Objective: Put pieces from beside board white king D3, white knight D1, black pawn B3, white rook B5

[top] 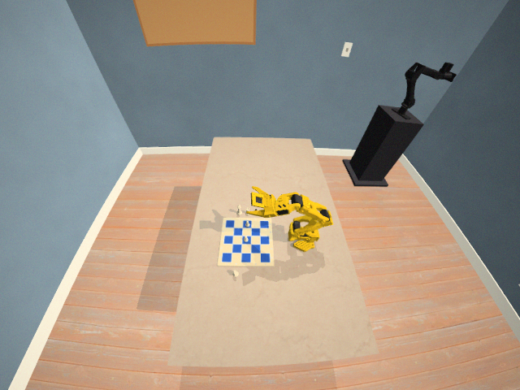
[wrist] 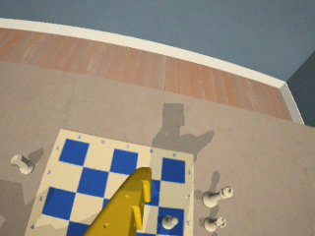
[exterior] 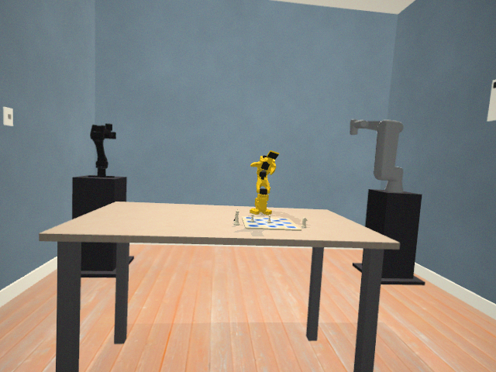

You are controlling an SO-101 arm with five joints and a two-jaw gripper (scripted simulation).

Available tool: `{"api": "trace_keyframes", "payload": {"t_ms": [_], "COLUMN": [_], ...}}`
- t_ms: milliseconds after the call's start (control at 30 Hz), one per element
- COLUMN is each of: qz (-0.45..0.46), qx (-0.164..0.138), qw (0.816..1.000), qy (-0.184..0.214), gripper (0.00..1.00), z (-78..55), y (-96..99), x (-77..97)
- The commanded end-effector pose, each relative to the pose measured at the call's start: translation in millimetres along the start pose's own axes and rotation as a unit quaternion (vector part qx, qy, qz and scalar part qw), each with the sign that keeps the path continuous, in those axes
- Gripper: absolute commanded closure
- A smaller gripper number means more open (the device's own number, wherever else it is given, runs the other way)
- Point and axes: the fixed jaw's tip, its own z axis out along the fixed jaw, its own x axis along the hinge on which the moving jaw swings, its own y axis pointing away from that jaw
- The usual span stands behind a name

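Observation:
The white king [top: 239, 209] [exterior: 236, 218] [wrist: 217, 196] stands beside the board [top: 236, 257] [exterior: 297, 229], with the white rook [top: 248, 210] [wrist: 215, 224] close by. The white knight [top: 236, 273] [exterior: 304, 222] [wrist: 23, 164] stands off the opposite edge. The black pawn is largely hidden behind my lower finger in the top view; only a dark bit shows. My gripper [top: 249, 200] is open and empty, raised above the table near the king's side of the board. Only one finger shows in the wrist view.
A small white piece [top: 248, 223] [wrist: 169, 222] stands on the middle square of the board's row nearest the king. Another small white piece [top: 245, 239] stands on the centre square; my finger hides it in the wrist view. Arms on black pedestals stand away from the table.

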Motion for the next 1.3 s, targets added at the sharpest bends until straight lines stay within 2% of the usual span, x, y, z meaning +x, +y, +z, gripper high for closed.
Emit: {"api": "trace_keyframes", "payload": {"t_ms": [0, 167, 233, 400, 567, 633, 900, 1267], "qz": [0.013, 0.045, 0.045, 0.073, 0.082, 0.096, 0.126, 0.136], "qx": [0.004, 0.007, 0.007, 0.011, 0.013, 0.015, 0.021, 0.023], "qw": [1.0, 0.998, 0.998, 0.996, 0.995, 0.993, 0.987, 0.985], "qy": [0.009, 0.035, 0.035, 0.056, 0.062, 0.073, 0.095, 0.102], "gripper": [0.44, 0.48, 0.48, 0.52, 0.53, 0.55, 0.59, 0.6], "z": [-7.7, -21.4, -21.4, -31.1, -33.6, -37.6, -43.8, -45.5], "y": [-0.5, 2.0, 2.0, 5.0, 6.0, 7.9, 11.9, 13.3], "x": [8.6, 29.9, 29.9, 49.0, 54.7, 64.9, 85.1, 91.9]}}
